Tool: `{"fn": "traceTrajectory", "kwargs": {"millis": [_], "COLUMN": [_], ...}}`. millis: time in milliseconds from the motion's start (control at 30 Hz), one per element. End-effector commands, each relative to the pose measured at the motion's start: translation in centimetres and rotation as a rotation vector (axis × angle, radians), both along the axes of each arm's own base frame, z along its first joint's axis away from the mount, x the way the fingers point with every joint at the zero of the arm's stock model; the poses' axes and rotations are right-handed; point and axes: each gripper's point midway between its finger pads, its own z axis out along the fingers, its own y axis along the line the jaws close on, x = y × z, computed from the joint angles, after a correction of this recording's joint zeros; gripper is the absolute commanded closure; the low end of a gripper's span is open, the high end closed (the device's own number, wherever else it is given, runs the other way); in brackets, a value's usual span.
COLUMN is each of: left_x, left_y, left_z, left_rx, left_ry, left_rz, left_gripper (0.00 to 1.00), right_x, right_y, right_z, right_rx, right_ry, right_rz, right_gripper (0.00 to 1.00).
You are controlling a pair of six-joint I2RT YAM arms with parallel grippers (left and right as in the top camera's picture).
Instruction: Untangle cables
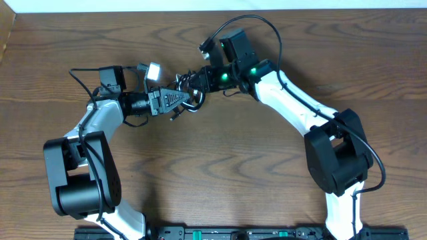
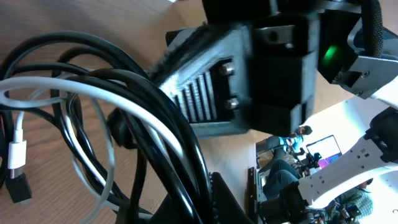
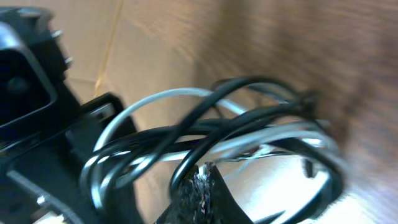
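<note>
Brown wood-grain table (image 1: 213, 173), pale strip (image 1: 200, 5) along its far edge.

Strands of the cables (image 1: 188, 99) too small to be separated overhead, loops cut off by the left wrist view's edges, far strands blurred in the right wrist view

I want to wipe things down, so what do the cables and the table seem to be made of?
The cables: probably flexible plastic jackets, black and white, smooth with slight sheen. The table: wood or wood-look laminate, brown grain, matte.
</note>
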Motion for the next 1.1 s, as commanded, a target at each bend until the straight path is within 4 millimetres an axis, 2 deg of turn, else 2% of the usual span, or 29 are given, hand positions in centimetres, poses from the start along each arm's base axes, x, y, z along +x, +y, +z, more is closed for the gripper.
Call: {"fn": "traceTrajectory", "kwargs": {"millis": [0,133,200,400,567,633,733,767,933,1067], "left_x": [-0.2,-0.2,-0.2,-0.2,-0.2,-0.2,-0.2,-0.2,-0.2,-0.2], "left_y": [0.1,0.1,0.1,0.1,0.1,0.1,0.1,0.1,0.1,0.1], "left_z": [1.5,1.5,1.5,1.5,1.5,1.5,1.5,1.4,1.4,1.4], "left_rx": [-0.018,-0.018,-0.018,-0.018,-0.017,-0.017,-0.017,-0.017,-0.017,-0.017], "left_ry": [-0.058,-0.058,-0.058,-0.058,-0.058,-0.058,-0.058,-0.058,-0.058,-0.058], "left_rz": [-0.011,-0.011,-0.011,-0.011,-0.011,-0.011,-0.011,-0.011,-0.011,-0.011], "left_gripper": [0.93,0.93,0.93,0.92,0.92,0.93,0.93,0.92,0.93,0.92], "right_x": [-1.3,-1.0,-0.5,1.5,2.6,2.4,2.0,2.0,1.6,1.8], "right_y": [0.8,0.2,-0.4,-2.6,-4.0,-3.8,-3.3,-3.0,-1.7,-0.9], "right_z": [2.9,6.0,6.4,5.7,2.7,2.1,2.2,2.3,2.9,2.2], "right_rx": [0.157,0.298,0.318,0.287,0.156,0.125,0.129,0.134,0.155,0.111], "right_ry": [-0.039,-0.093,-0.088,-0.07,0.007,0.022,0.016,0.007,0.035,0.049], "right_rz": [0.153,0.237,0.231,0.155,0.027,0.011,0.024,0.029,0.017,-0.047], "right_gripper": [0.99,0.99,0.99,0.98,0.96,0.83,0.66,0.63,0.57,0.55]}}
